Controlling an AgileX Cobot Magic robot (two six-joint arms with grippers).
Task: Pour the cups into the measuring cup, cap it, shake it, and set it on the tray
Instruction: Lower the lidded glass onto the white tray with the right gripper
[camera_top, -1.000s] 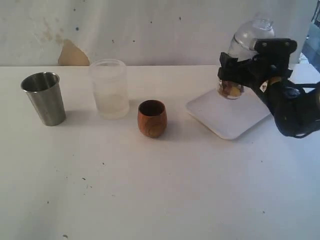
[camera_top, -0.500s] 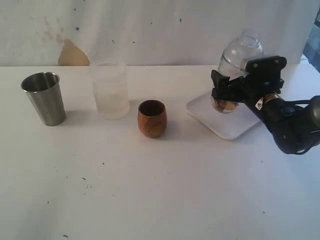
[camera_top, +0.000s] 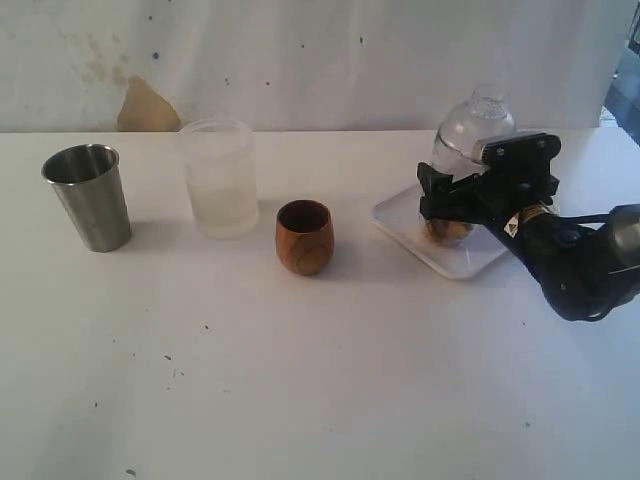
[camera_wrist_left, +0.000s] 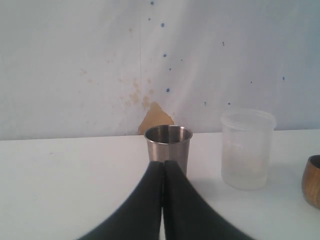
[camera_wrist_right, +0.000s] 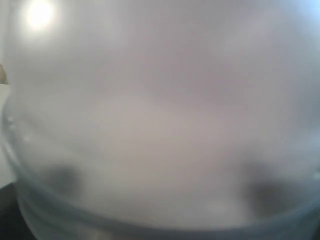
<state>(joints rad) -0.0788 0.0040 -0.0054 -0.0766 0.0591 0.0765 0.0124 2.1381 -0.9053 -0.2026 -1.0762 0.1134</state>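
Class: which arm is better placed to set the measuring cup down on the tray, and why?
Right. Its pincer grips the measuring cup at the tray; the left pincer is shut, facing the steel tumbler.

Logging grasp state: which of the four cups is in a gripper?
The clear measuring cup, clamped by the right gripper over the tray; the steel tumbler, frosted cup and wooden cup stand free.
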